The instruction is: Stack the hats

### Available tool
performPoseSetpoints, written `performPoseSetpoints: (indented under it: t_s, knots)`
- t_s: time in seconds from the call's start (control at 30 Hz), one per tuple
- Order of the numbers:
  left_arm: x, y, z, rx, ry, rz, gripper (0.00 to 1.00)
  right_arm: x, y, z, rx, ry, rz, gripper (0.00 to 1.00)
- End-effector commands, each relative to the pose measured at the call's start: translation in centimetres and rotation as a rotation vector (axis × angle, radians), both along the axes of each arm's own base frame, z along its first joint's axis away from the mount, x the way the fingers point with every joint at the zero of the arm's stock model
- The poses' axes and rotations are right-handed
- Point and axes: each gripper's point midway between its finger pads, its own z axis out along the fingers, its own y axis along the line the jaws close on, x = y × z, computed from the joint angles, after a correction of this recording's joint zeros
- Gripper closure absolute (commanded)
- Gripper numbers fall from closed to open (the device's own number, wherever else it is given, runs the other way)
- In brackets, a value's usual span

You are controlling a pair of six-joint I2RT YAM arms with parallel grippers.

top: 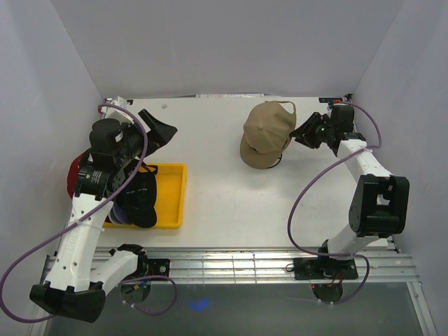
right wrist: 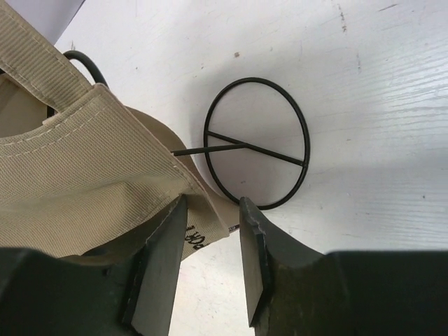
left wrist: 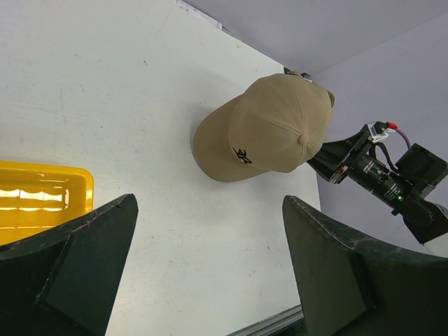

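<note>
Got left gripper [left wrist: 208,213] spread wide, empty, tan cap [left wrist: 266,129] well ahead. Can't call right gripper [right wrist: 211,227]: pinching or just straddling cap's edge.

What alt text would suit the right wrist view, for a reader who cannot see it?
A tan cap fills the left, its edge reaching between the slightly parted jaws of the right gripper. Beside it, a black wire stand rests on the white table.
</note>
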Motion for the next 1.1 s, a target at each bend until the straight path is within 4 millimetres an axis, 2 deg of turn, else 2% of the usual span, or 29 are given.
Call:
performPoseSetpoints:
  t_s: [0.0,0.1,0.27,0.43,0.57,0.63,0.67,0.7,0.77,0.8,1.07]
  knots:
    - [-0.5,0.2,0.3,0.011,-0.021,0.005,0.05,0.8,-0.6,2.8,-0.012,-0.065,-0.011,0.58]
    - [-0.6,0.3,0.3,0.014,-0.021,0.007,0.05,0.7,-0.7,3.6,-0.017,-0.082,-0.014,0.55]
    - [-0.7,0.3,0.1,0.015,-0.019,0.007,0.05,0.4,-1.4,6.4,-0.058,-0.153,-0.041,0.51]
    - [-0.7,0.3,0.0,0.016,-0.016,0.007,0.05,1.9,-1.9,9.6,-0.087,-0.229,-0.055,0.47]
    - [-0.8,0.4,0.2,0.015,-0.021,0.009,0.05,3.5,-1.9,9.9,-0.093,-0.229,-0.040,0.47]
    - [-0.8,0.4,0.0,0.018,-0.017,0.011,0.05,4.2,-1.8,9.2,-0.098,-0.213,-0.035,0.47]
    - [-0.8,0.5,0.0,0.021,-0.016,0.014,0.05,4.7,-1.8,9.7,-0.102,-0.226,-0.032,0.47]
    - [-0.7,0.5,0.0,0.021,-0.016,0.015,0.05,5.0,-1.9,9.1,-0.108,-0.211,-0.032,0.48]
    - [-0.7,0.5,0.0,0.023,-0.019,0.016,0.05,5.6,-2.0,9.7,-0.118,-0.228,-0.031,0.48]
    - [-0.7,0.6,0.0,0.023,-0.019,0.018,0.05,5.9,-2.0,9.2,-0.119,-0.212,-0.028,0.49]
    - [-0.6,0.6,-0.1,0.026,-0.016,0.020,0.05,6.5,-1.4,9.7,-0.143,-0.223,-0.001,0.50]
